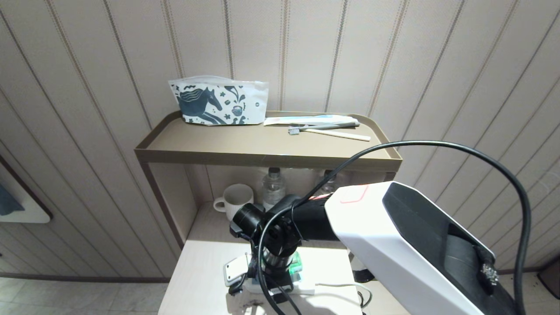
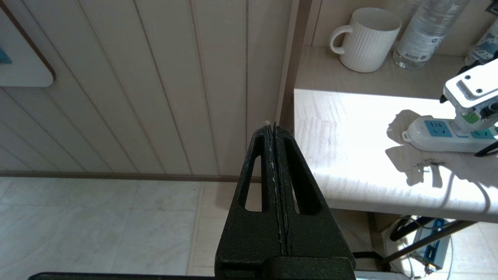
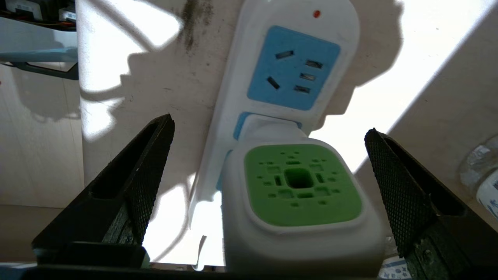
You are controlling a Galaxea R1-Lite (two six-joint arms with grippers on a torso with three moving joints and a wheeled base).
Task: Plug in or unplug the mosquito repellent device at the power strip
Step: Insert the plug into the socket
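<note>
While seen from the head, right arm reached down over the tabletop in front of the shelf unit, hiding most of the power strip; only a green glimpse of the mosquito repellent device beneath the wrist. Mug and bottle stood behind the strip on the lower shelf; pouch and toothbrush lay on the upper shelf.

From the left wrist: left pincer pressed fully closed, empty, parked off the tabletop's edge, well apart from the strip.

From the right wrist: right pincer spread wide, one finger on either side of the device, touching neither side. Device seated in the strip's socket next to the free end socket, green vented face toward the camera.

Likely risks: pulling at a slant, dragging the unweighted strip off the tabletop along with the device; closing off-centre on the rounded white cap, letting it slip; tipping the liquid bottle once freed.
</note>
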